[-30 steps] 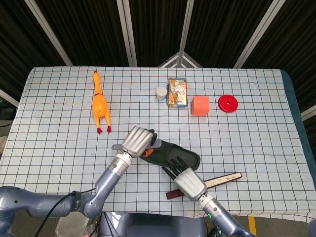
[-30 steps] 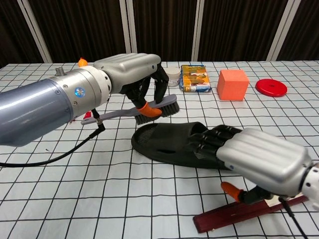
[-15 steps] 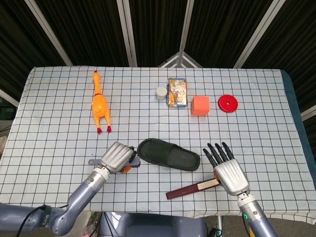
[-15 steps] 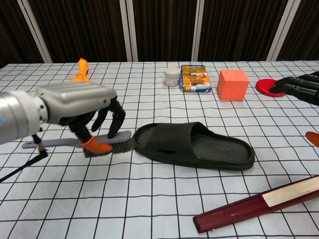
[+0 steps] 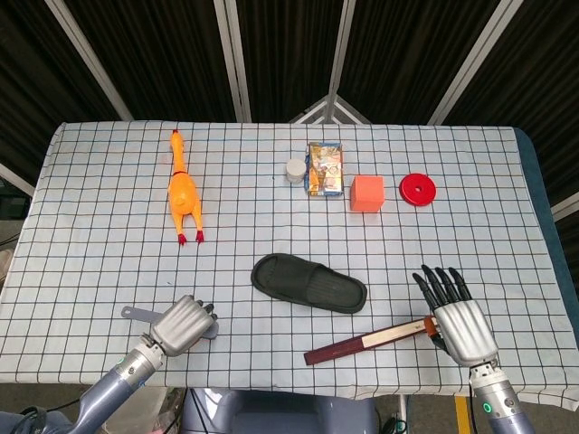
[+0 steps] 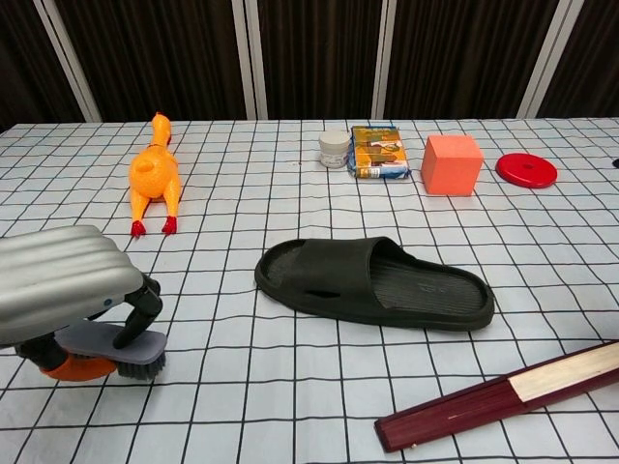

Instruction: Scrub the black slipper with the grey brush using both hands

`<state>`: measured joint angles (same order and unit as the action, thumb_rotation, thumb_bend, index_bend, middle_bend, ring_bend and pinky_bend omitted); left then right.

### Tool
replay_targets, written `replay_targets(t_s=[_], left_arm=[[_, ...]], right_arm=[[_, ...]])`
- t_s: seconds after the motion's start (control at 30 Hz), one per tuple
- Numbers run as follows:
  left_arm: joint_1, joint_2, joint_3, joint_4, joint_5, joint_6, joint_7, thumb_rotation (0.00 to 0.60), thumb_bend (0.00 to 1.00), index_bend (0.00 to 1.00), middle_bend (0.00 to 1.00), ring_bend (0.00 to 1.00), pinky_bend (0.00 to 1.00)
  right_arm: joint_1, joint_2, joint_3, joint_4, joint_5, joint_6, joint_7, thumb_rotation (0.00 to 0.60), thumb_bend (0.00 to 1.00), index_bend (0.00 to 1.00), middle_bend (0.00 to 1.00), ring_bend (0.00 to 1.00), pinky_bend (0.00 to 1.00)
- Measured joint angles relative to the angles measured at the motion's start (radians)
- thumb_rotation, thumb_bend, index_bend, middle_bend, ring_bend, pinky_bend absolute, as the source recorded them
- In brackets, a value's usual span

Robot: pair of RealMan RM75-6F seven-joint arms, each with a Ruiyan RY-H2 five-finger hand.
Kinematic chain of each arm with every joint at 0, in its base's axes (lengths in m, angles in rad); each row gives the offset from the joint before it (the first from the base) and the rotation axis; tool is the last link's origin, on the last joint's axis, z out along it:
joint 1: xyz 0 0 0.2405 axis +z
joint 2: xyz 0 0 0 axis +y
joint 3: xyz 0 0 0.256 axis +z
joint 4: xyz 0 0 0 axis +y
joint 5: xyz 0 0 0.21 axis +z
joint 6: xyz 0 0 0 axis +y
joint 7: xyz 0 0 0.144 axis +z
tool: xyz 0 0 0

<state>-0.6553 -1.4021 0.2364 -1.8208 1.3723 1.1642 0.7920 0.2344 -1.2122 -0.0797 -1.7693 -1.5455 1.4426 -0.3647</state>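
The black slipper [image 5: 308, 283] [image 6: 377, 282] lies flat on the checked cloth near the table's middle, sole down, with no hand on it. My left hand [image 5: 181, 325] [image 6: 63, 290] is at the front left, well clear of the slipper, fingers curled over the grey brush [image 5: 136, 313] [image 6: 111, 346]. The brush's bristles point down close to the cloth, and its handle sticks out to the left. At the front right, my right hand [image 5: 457, 318] holds nothing, its fingers spread, and it is out of the chest view.
A folded dark red fan [image 5: 371, 344] [image 6: 503, 396] lies in front of the slipper, its end by my right hand. Across the back are a yellow rubber chicken [image 5: 184, 192], a white jar [image 5: 295, 170], a printed box [image 5: 325, 168], an orange cube [image 5: 366, 193] and a red disc [image 5: 418, 189].
My left hand has carried the brush from above the slipper's toe to the front left and down. My right hand has let go of the slipper and drawn back right.
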Motion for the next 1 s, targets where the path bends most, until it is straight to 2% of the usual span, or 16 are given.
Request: replay_targets(t_s=[0.13, 0.2, 0.33, 0.4, 0.47, 0.67, 0.83, 1.0], left_arm=[[0.025, -0.020, 0.013, 0.074, 0.054, 0.028, 0.023, 0.600, 0.54, 0.56, 0.66, 0.56, 0.63], [0.035, -0.033, 0.014, 0.109, 0.071, 0.037, 0.031, 0.600, 0.46, 0.52, 0.62, 0.52, 0.60], [0.060, -0.066, 0.013, 0.180, 0.107, 0.052, 0.033, 0.600, 0.20, 0.40, 0.51, 0.42, 0.51], [0.066, -0.072, 0.012, 0.196, 0.110, 0.052, 0.038, 0.600, 0.15, 0.36, 0.48, 0.40, 0.48], [0.074, -0.080, 0.009, 0.211, 0.110, 0.046, 0.051, 0.600, 0.12, 0.30, 0.43, 0.37, 0.47], [0.091, -0.087, -0.002, 0.225, 0.107, 0.033, 0.035, 0.600, 0.02, 0.07, 0.18, 0.23, 0.42], [0.096, -0.072, -0.008, 0.201, 0.112, 0.027, -0.025, 0.600, 0.00, 0.00, 0.08, 0.16, 0.37], [0.101, -0.032, -0.013, 0.147, 0.148, 0.047, -0.163, 0.600, 0.00, 0.00, 0.05, 0.11, 0.31]], right_arm=[[-0.009, 0.003, 0.009, 0.016, 0.009, 0.005, 0.030, 0.599, 0.55, 0.00, 0.00, 0.00, 0.02], [-0.013, 0.004, 0.014, 0.025, 0.014, 0.005, 0.045, 0.599, 0.55, 0.00, 0.00, 0.00, 0.02], [-0.020, 0.007, 0.020, 0.039, 0.019, 0.005, 0.069, 0.599, 0.55, 0.00, 0.00, 0.00, 0.02], [-0.022, 0.007, 0.022, 0.043, 0.018, 0.003, 0.077, 0.599, 0.55, 0.00, 0.00, 0.00, 0.02], [-0.023, 0.007, 0.025, 0.048, 0.017, -0.002, 0.083, 0.599, 0.55, 0.00, 0.00, 0.00, 0.02], [-0.029, 0.010, 0.032, 0.050, 0.018, -0.006, 0.086, 0.599, 0.55, 0.00, 0.00, 0.00, 0.02], [-0.035, 0.015, 0.039, 0.044, 0.018, -0.003, 0.089, 0.600, 0.55, 0.00, 0.00, 0.00, 0.02], [-0.046, 0.026, 0.044, 0.032, 0.014, 0.012, 0.093, 0.600, 0.55, 0.00, 0.00, 0.00, 0.02]])
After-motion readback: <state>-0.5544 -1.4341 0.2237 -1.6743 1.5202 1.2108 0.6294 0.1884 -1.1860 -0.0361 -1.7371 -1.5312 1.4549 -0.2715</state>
